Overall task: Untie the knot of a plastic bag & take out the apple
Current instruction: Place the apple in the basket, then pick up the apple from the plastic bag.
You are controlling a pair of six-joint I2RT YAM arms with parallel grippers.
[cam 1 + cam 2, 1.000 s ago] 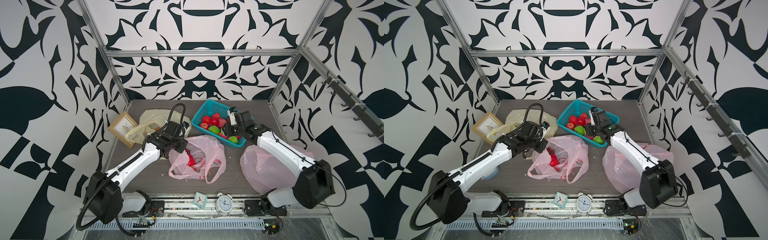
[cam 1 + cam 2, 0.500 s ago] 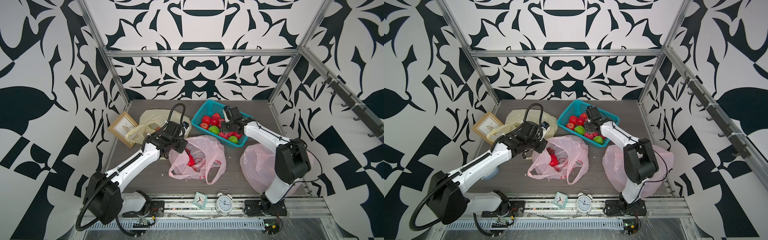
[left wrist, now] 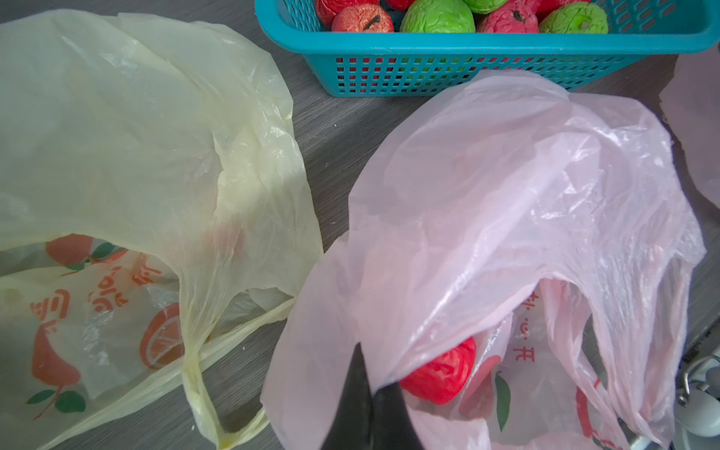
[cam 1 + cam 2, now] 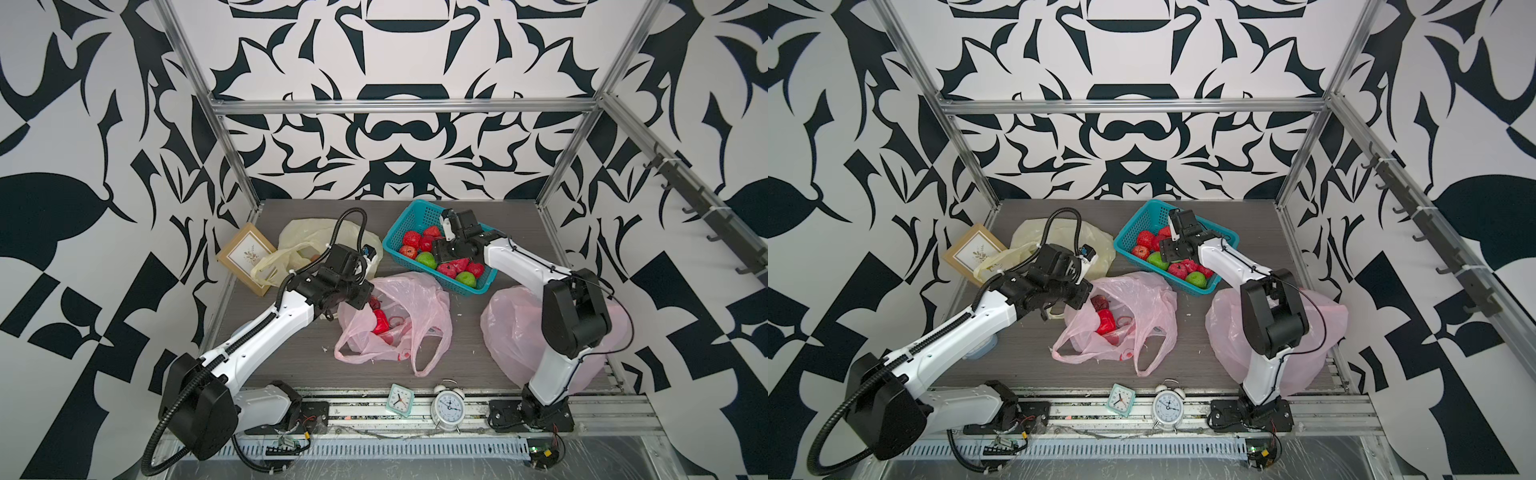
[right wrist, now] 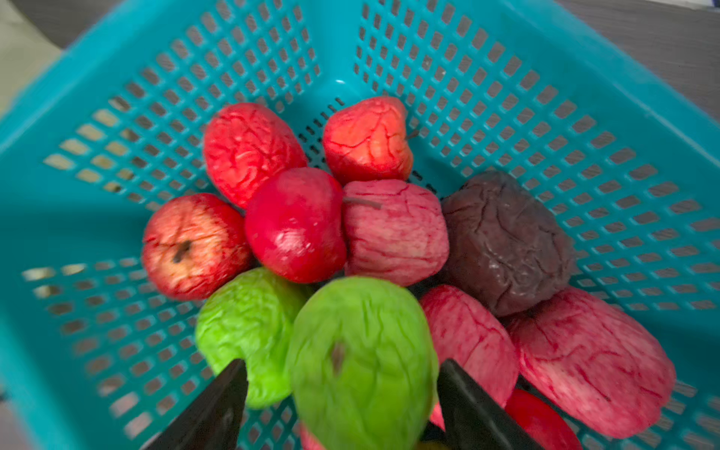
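Note:
The pink plastic bag [image 4: 399, 316] [image 4: 1133, 316] [image 3: 506, 195] lies open mid-table, handles loose; a knot is not in view. A red apple [image 4: 380, 322] [image 4: 1105, 321] [image 3: 440, 374] shows inside its mouth. My left gripper [image 4: 357, 297] [image 4: 1077, 297] [image 3: 370, 385] is shut on the bag's rim and holds it up. My right gripper [image 4: 442, 253] [image 4: 1169, 251] [image 5: 345, 364] hangs over the teal basket [image 4: 401, 224] [image 4: 1133, 226] [image 5: 584, 117], jaws open. A blurred green apple [image 5: 362, 362] sits between them, with a gap on one side.
The basket holds several red and green apples. A yellow bag [image 4: 316, 237] [image 3: 136, 136] and a picture frame [image 4: 245, 255] lie at the back left. Another pink bag [image 4: 515, 332] sits behind the right arm. Two clocks [image 4: 401, 399] [image 4: 449, 405] stand at the front edge.
The right jaws have spread wider around the green apple, and that arm's elbow has folded back while the gripper stays over the basket. The left arm and the bag have moved only slightly.

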